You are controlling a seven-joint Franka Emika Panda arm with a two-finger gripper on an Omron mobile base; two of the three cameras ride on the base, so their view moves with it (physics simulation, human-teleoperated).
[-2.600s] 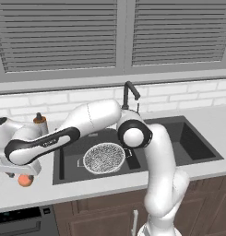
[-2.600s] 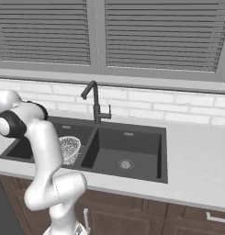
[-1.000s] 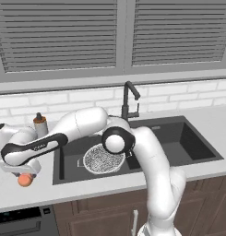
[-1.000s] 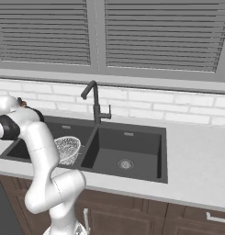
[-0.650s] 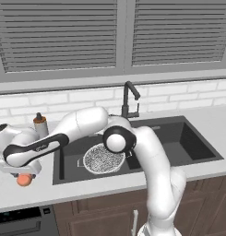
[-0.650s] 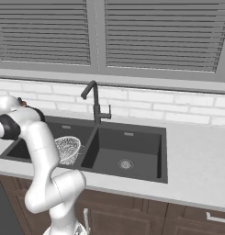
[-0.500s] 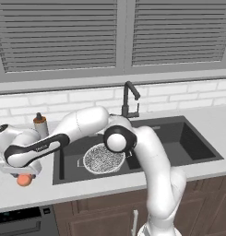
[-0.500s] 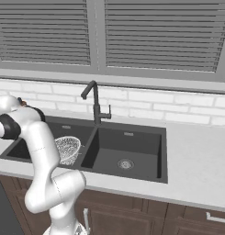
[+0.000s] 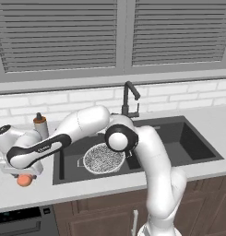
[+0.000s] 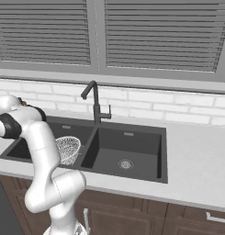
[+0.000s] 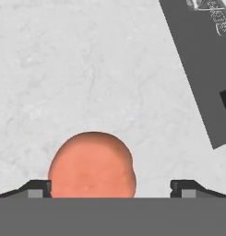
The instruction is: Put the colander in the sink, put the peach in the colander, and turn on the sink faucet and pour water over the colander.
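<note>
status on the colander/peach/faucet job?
Done: colander sits in the sink's left basin. In hand: the open gripper hangs over the peach on the counter, one finger to each side, not gripped. Left: peach into colander, faucet on.

A grey bottle [image 9: 40,124] with an orange cap stands upright on the pale counter [image 9: 8,196]. Grey window blinds [image 9: 59,37] hang above the white brick backsplash [image 9: 50,102].

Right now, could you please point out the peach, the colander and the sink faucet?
peach [image 11: 91,165], hand view, middle of its skin.
colander [image 9: 103,157], left base view, mesh centre.
sink faucet [image 10: 95,104], right base view, upright stem.
</note>
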